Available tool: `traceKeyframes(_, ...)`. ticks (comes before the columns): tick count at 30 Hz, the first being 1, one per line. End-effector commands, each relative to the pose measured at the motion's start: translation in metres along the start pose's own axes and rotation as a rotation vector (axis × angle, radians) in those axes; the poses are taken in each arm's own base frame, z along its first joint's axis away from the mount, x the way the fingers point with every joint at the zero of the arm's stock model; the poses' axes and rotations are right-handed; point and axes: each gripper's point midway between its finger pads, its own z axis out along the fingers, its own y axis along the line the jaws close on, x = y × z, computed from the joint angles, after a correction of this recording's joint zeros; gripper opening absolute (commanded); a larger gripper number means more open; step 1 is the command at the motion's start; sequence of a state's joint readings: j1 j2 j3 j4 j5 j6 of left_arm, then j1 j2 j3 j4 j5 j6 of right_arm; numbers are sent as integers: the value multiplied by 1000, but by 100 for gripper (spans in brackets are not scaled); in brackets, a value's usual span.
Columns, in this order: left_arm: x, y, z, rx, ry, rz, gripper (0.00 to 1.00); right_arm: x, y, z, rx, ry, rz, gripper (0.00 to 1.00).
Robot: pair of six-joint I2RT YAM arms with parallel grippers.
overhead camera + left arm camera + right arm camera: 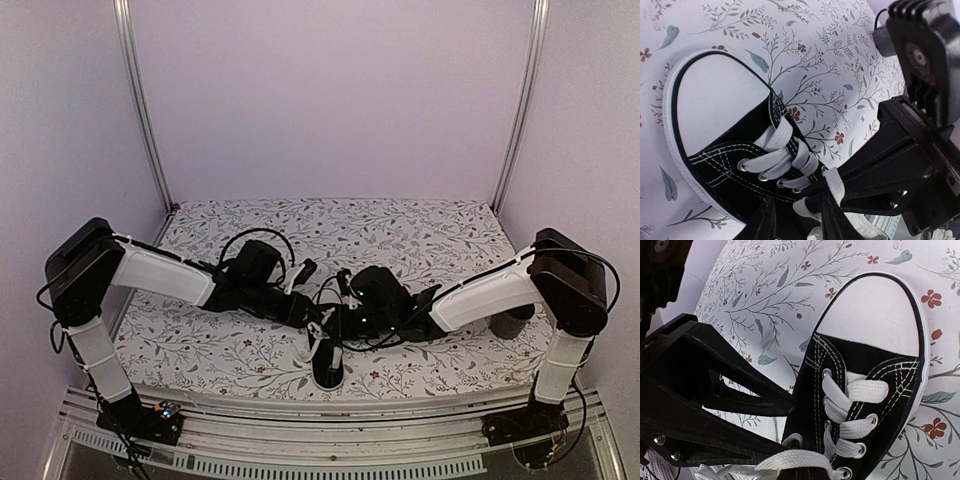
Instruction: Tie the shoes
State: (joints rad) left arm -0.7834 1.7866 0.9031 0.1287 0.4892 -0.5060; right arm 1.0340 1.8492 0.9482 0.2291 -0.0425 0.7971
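The shoe (pixel 327 368), a black low-top sneaker with a white toe cap (pixel 715 100) and white laces (pixel 850 405), lies near the table's front edge with its toe toward the arm bases. Both grippers meet over its lace end. My left gripper (pixel 797 225) is just above the tongue, fingers (pixel 761 225) apart, and a lace loop (pixel 802 207) rests against the inner side of one finger without being pinched. My right gripper (pixel 807 474) is shut, with a lace strand (pixel 795 462) running across its tip. In the left wrist view that strand (pixel 836 186) bends round the right gripper's fingertip.
A dark grey mug (pixel 515 322) stands at the right, behind the right arm. The floral tablecloth (pixel 400 230) covers the table, with pale walls on three sides. The two arms (pixel 165 275) reach inward and crowd the space above the shoe.
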Motion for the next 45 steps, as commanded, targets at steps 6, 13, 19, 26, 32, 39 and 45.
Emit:
traceKeyframes(6,15,0,7,76,21,-57,31,0,2,-8,-22,-24,9,2)
traceKeyframes(13,17,-9,5,134,11,-85,31,-1,11,-14,-119,-70,16,2)
traceKeyframes(19,18,-12,3,154,13,-90,31,-2,19,-18,-181,-93,12,2)
traceKeyframes(26,18,-12,2,157,7,-92,11,1,18,-16,-184,-82,14,2)
traceKeyframes(32,19,-11,0,148,1,-95,0,3,16,-17,-180,-76,19,2)
traceKeyframes(39,17,-8,-3,121,-22,-91,0,6,10,-20,-156,-70,28,2)
traceKeyframes(45,12,-5,-11,93,-60,-80,0,10,3,-27,-128,-55,25,7)
